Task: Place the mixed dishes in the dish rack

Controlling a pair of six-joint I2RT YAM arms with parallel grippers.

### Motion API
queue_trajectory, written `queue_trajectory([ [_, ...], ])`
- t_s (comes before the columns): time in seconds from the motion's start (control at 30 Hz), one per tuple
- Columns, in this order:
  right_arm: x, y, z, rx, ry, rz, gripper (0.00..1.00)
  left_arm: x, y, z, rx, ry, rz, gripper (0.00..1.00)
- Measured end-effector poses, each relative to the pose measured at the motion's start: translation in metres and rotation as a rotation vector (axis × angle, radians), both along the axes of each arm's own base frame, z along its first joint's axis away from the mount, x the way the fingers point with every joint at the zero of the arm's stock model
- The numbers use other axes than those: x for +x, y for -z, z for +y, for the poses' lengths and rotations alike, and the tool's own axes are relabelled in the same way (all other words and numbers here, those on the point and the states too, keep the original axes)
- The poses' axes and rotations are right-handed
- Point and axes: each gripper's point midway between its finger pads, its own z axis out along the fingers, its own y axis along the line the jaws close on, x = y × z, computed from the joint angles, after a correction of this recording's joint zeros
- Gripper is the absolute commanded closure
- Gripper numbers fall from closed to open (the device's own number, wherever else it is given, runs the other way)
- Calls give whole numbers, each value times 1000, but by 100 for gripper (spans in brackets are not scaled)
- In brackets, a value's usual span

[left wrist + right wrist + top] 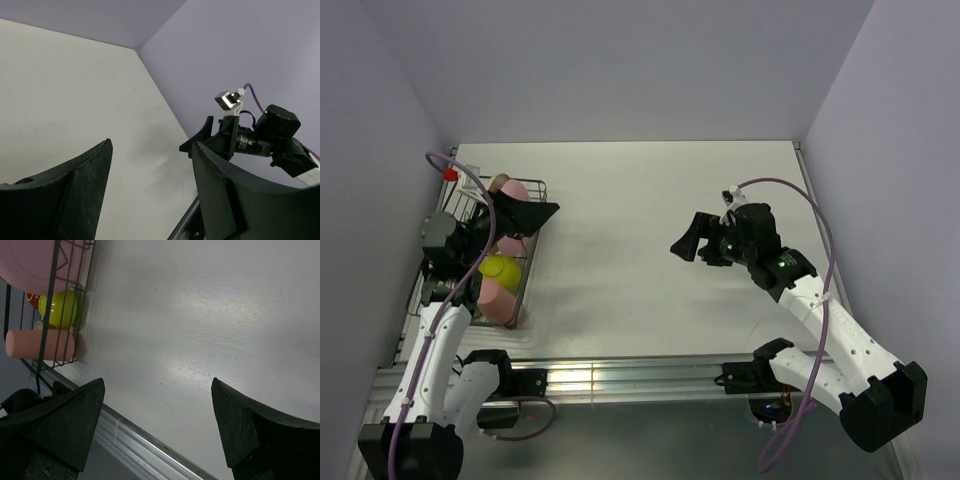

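My left pincer [545, 212] hangs over the dish rack [529, 262]. Its two fingers are apart and nothing sits between them. In its own camera I see only bare table [640, 290] and my other arm across the way.

Right under and just behind this pincer are the dishes. The pink plate [30, 265] stands on its edge between the wires, so the prongs hold it up. The lime-green bowl [502, 268] sits next to it. The salmon-pink cup [495, 297] stands upside down at the end of the rack nearest the arm bases. A bit of the dark red-orange mug [32, 299] peeks out behind the bowl.

My right pincer [685, 235] is well apart from the rack, out over the table. Its fingers are wide apart too and hold nothing.

Every dish I can see is in the rack, but I cannot count all six. I think the loading is nearly done.
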Motion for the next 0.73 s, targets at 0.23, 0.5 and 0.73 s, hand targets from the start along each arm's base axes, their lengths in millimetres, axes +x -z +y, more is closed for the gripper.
queue_trajectory([
  [0.23,-8,16,12,68,-52,13,5,-18,12,-31,-70,122,36,28],
  [0.5,-23,37,23,181,-96,30,4,-42,14,-67,-83,283,30,27],
  [0.73,-27,48,31,257,-113,37,5,-60,49,-85,-124,378,112,26],
])
